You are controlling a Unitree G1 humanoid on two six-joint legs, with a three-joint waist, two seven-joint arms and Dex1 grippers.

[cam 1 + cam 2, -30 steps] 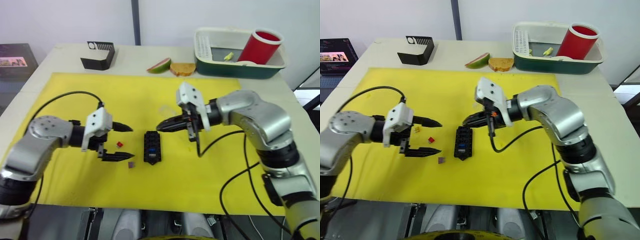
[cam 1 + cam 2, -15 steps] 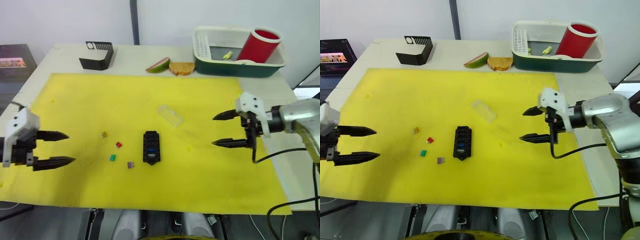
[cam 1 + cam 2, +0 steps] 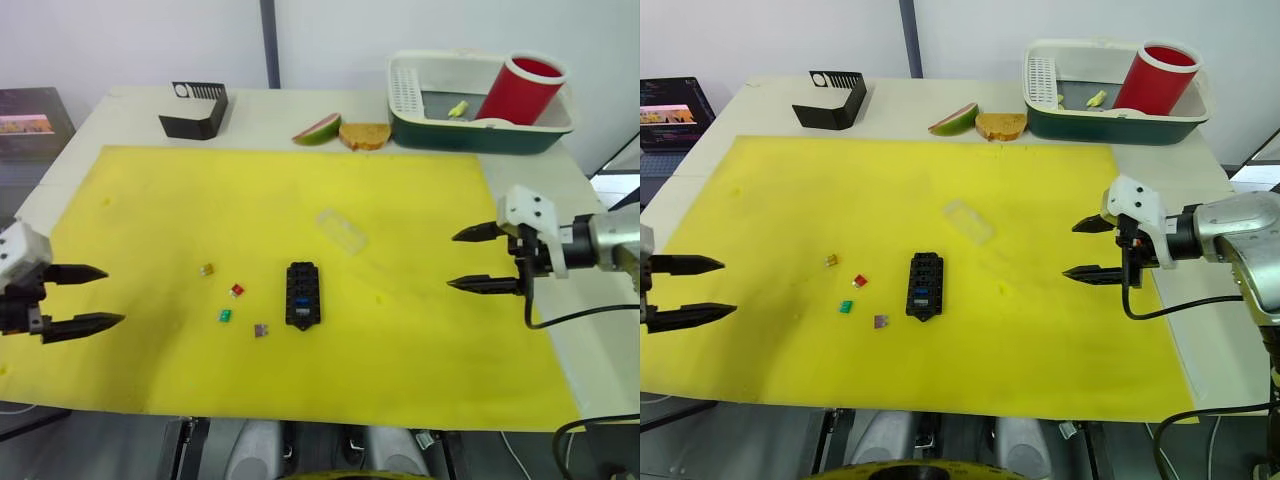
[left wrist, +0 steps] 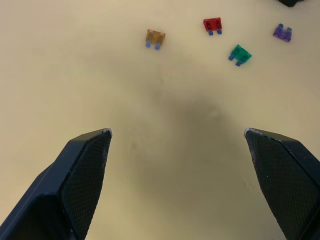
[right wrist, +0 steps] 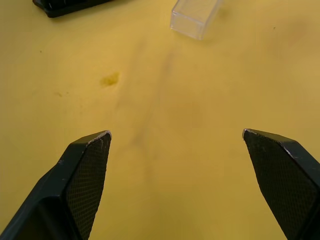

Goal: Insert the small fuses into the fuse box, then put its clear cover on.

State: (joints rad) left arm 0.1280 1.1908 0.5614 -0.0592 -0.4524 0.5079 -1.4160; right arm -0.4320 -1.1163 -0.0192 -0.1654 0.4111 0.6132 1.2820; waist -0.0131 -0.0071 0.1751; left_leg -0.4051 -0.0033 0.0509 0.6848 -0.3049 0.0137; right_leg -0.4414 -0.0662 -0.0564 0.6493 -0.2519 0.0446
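Observation:
The black fuse box point(image 3: 303, 294) lies in the middle of the yellow mat with a blue fuse point(image 3: 303, 299) in one slot. To its left, loose small fuses lie on the mat: amber point(image 3: 207, 270), red point(image 3: 237, 290), green point(image 3: 226, 315) and purple point(image 3: 261, 329). The clear cover point(image 3: 342, 230) rests on the mat behind and to the right of the box. My left gripper point(image 3: 112, 296) hovers open and empty at the mat's left edge. Far to the right, my right gripper point(image 3: 453, 261) is also open and empty.
The yellow mat point(image 3: 300, 190) covers most of the table. Behind it stand a black slotted stand point(image 3: 196, 108), an apple slice point(image 3: 319, 130), a bread slice point(image 3: 365, 136) and a green-and-white tub point(image 3: 480, 135) holding a red cup point(image 3: 525, 92).
Both arms have drawn back outward from the fuse box to the mat's sides. The right gripper has gone from shut to open. The green fuse now shows.

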